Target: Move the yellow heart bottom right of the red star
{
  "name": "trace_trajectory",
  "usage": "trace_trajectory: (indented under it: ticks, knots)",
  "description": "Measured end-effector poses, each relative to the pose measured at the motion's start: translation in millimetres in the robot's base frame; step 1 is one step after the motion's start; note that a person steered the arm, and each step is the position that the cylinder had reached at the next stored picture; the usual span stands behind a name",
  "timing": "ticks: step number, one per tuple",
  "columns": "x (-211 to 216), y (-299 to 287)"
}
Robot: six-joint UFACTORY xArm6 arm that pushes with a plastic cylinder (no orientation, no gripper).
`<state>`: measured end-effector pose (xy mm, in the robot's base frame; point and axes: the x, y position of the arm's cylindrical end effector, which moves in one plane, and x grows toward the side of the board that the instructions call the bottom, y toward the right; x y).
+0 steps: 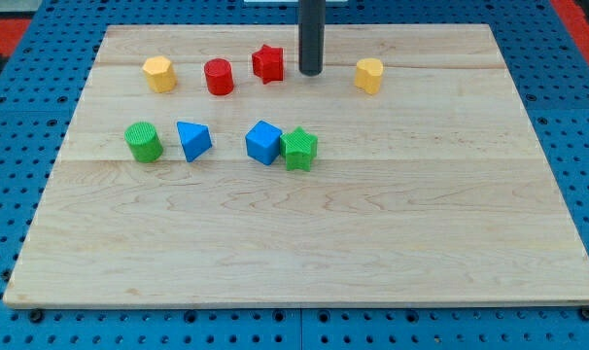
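Blue pegboard frames a pale wooden surface point(304, 243), the only view on offer, with all the blocks gathered in its upper half.

Along the view's top row sit a yellow block point(159, 74) at the left, then a red cylinder point(219, 77), then the red star point(268, 63), and, well to the right, a second yellow block point(369, 75). Which of the two yellow pieces is the heart I cannot tell with certainty; the right-hand one looks the likelier, judging by its notched top. Below lie a green cylinder point(144, 142), a blue triangular block point(193, 140), a blue cube point(263, 142) and a green star point(299, 149), the last two touching.

My tip point(311, 73) stands just beside the red star, on its right, between it and the right yellow block, touching neither as far as I can see. No jaws exist on this rod, so nothing is open or closed.

Progress, in my judgement: little. The right yellow block is level with the star, not below it, and well apart; it must be brought leftward and downward.
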<state>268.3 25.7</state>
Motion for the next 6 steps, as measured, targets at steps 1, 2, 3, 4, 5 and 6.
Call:
trace_trajectory:
  ticks: [1, 2, 3, 4, 5, 6]
  knots:
    - [16, 36]
    - [35, 88]
    - [35, 80]
    - [-30, 2]
    - [-42, -117]
    - [-16, -177]
